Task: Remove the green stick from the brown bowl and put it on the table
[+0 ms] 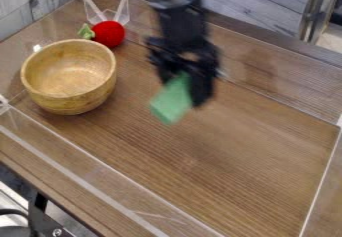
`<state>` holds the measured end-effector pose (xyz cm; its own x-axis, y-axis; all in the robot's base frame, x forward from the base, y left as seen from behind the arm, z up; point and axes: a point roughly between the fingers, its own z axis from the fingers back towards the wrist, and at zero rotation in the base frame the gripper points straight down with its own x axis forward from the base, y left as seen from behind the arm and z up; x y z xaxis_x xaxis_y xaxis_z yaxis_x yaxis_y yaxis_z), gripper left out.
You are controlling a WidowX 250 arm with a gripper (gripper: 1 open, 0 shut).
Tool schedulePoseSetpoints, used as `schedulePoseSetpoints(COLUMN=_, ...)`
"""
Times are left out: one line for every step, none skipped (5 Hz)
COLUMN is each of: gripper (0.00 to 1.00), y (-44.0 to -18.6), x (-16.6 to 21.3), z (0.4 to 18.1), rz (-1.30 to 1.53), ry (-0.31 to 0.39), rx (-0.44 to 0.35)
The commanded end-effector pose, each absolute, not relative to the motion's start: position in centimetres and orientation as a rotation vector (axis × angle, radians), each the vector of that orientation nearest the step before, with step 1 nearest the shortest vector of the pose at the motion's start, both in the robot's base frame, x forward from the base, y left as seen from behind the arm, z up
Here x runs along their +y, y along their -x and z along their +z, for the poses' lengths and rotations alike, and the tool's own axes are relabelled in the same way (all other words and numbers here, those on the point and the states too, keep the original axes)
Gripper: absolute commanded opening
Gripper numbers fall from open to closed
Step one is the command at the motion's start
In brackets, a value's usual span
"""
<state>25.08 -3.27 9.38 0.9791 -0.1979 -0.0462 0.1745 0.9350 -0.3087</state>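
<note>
Brown wooden desk (254, 166) fills the frame, and near its middle the claw (186, 81) is clenched on the top of the green stick (171, 103), a light, stiff block, well right of the empty brown bowl (67, 75).

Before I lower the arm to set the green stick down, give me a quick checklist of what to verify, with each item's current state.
1. Green stick in the gripper: ok, the jaws are shut on its upper end and it hangs tilted.
2. Stick out of the brown bowl: ok, the bowl looks empty and sits well off to the left of the stick.
3. Bare table beneath the stick: ok, only wood grain shows there.
4. Red round toy away from the drop spot: ok, it lies behind the bowl.
5. Stick's height above the table: cannot tell from this one view.
6. Clear plastic wall away from the arm: cannot tell from this one view.
</note>
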Motion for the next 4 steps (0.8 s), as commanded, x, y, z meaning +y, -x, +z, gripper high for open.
schedulePoseSetpoints(gripper=0.00, y=-25.5, x=-6.6, z=9.4, rz=-0.216, ry=0.279, rx=0.053)
schedulePoseSetpoints(gripper=0.00, y=-25.3, x=-8.1, z=8.4, rz=-0.252, ry=0.258, rx=0.063)
schedulePoseSetpoints(gripper=0.00, y=-26.4, x=-7.8, z=7.3, rz=-0.263, ry=0.249, rx=0.067)
schedulePoseSetpoints(gripper=0.00, y=-27.5, x=-7.3, z=7.0, rz=-0.245, ry=0.241, rx=0.052)
